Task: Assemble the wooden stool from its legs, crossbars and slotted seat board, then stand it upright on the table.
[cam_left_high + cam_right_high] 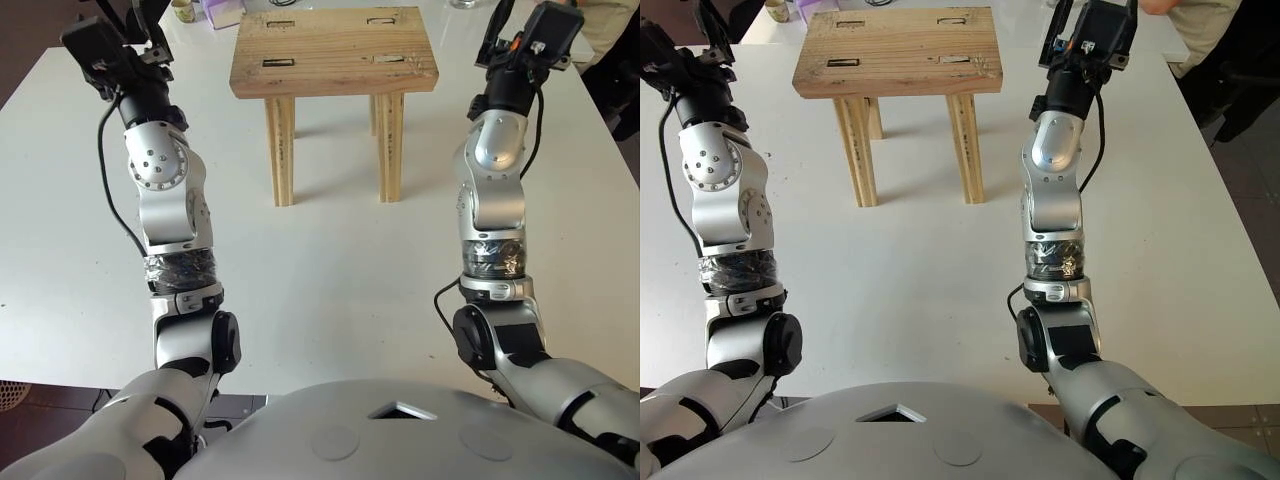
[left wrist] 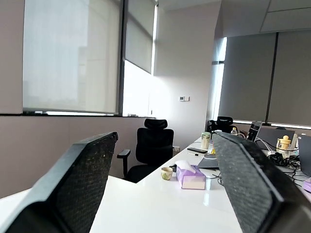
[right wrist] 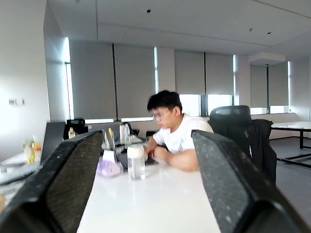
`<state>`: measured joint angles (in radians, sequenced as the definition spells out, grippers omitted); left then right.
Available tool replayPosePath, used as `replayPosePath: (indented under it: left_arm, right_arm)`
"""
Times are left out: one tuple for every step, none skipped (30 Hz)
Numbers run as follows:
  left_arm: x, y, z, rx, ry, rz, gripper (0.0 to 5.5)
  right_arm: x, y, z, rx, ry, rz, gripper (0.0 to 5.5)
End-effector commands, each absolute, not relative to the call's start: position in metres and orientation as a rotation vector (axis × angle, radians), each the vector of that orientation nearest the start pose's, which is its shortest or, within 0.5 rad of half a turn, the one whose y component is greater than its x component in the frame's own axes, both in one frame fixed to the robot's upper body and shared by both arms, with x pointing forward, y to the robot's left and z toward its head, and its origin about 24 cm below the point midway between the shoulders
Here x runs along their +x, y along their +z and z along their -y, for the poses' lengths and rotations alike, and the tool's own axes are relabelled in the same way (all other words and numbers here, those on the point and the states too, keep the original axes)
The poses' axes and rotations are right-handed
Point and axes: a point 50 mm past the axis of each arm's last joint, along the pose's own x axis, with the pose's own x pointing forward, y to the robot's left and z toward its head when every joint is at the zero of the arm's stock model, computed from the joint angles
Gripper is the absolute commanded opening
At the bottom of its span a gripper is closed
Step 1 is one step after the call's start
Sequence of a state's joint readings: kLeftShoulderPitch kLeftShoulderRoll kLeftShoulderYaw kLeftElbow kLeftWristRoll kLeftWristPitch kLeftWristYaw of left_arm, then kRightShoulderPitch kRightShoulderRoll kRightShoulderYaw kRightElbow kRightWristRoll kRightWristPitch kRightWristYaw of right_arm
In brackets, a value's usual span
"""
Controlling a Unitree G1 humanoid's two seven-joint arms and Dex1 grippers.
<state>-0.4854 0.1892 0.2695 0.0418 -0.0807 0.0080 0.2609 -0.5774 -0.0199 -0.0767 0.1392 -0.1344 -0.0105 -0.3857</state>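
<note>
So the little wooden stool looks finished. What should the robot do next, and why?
Probably just draw both arms back and stop. The pale wooden stool already stands upright on the white table, slotted seat board on top. The left claw and right claw are open, empty and raised clear on either side of it, so nothing seems left to fit.

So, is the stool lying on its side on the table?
No, the stool stands upright on its legs on the table.
</note>
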Motion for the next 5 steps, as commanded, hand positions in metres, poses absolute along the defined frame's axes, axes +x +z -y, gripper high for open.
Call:
replayPosePath:
  left_arm:
    - [0.3227, 0.1795, -0.2228, -0.042, 0.399, 0.467, 3.57]
    - [0.3239, 0.1801, -0.2203, -0.037, 0.387, 0.475, 3.57]
    - [0.3244, 0.1802, -0.2186, -0.033, 0.381, 0.479, 3.57]
    - [0.3241, 0.1806, -0.2177, -0.034, 0.378, 0.483, 3.57]
    - [0.3239, 0.1808, -0.2169, -0.034, 0.375, 0.486, 3.57]
  right_arm:
    - [0.3457, 0.1818, 0.1442, -0.082, -0.295, 0.454, 3.32]
    - [0.347, 0.181, 0.1444, -0.087, -0.287, 0.451, 3.32]
    - [0.3483, 0.1807, 0.1437, -0.087, -0.279, 0.449, 3.32]
    - [0.3496, 0.1822, 0.1422, -0.086, -0.269, 0.452, 3.32]
    - [0.3507, 0.1837, 0.1411, -0.09, -0.26, 0.459, 3.32]
